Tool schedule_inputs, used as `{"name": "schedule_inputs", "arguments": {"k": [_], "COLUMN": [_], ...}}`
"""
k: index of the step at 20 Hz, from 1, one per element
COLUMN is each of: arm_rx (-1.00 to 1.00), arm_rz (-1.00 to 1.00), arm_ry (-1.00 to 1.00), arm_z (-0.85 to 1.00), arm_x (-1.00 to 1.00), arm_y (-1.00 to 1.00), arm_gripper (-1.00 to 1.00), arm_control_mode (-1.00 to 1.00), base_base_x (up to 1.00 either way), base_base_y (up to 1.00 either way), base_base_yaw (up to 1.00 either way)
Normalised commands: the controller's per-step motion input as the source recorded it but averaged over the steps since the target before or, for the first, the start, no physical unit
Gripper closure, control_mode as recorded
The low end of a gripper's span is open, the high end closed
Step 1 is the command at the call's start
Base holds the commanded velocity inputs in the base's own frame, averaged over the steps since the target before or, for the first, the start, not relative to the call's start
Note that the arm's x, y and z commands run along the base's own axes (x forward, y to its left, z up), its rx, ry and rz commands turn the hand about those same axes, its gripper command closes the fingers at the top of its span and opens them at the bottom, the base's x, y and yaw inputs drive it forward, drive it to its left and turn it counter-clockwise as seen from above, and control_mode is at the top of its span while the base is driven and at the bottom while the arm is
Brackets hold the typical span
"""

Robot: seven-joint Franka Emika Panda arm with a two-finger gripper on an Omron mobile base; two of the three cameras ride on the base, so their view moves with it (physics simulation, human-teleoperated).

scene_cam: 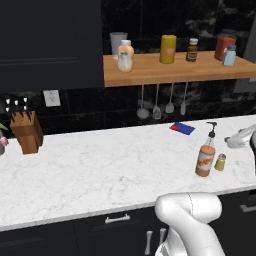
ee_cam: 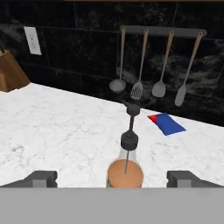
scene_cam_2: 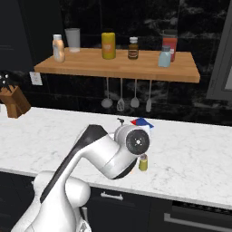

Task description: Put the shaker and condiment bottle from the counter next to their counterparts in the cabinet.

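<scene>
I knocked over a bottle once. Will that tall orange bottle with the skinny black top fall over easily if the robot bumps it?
Probably yes. The condiment bottle stands tall and slim on the counter, so a bump up near its thin neck would likely tip it. Its round body might roll once down. The little shaker stands close beside it and could get knocked too. The open gripper sits to one side of the bottle.

The arm reaches forward, elbow bent low, its gripper (ee_cam: 112, 178) level with jaws spread fully wide.

Lower right of the left base view: orange-brown white-labelled condiment bottle (scene_cam: 205, 159) beside yellow-green grey-capped shaker (scene_cam: 220, 162), on grey-veined white marble counter (scene_cam: 100, 165). Upper centre: light-brown wooden shelf board (scene_cam: 170, 70); blue-and-red packet (scene_cam: 182, 128).
</scene>
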Motion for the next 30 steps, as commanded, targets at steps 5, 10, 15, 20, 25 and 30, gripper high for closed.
{"name": "schedule_inputs", "arguments": {"k": [5,10,15,20,25,30], "arm_rx": [0.0,0.01,0.07,0.12,0.1,0.02], "arm_rz": [0.07,0.09,0.1,0.06,0.03,0.07], "arm_ry": [-0.31,-0.2,0.02,0.03,0.0,-0.01], "arm_z": [-0.12,-0.09,-0.11,-0.26,-0.4,-0.13], "arm_x": [0.0,0.13,0.53,0.49,0.16,0.03], "arm_y": [-0.16,-0.1,-0.03,-0.23,-0.41,-0.08], "arm_gripper": [-1.0,-1.0,-1.0,-1.0,-1.0,-1.0], "arm_control_mode": [-1.0,-1.0,-1.0,-1.0,-1.0,-1.0], "base_base_x": [0.0,0.0,0.0,0.0,0.0,0.0], "base_base_y": [0.0,0.0,0.0,0.0,0.0,0.0], "base_base_yaw": [0.0,0.0,0.0,0.0,0.0,0.0]}}
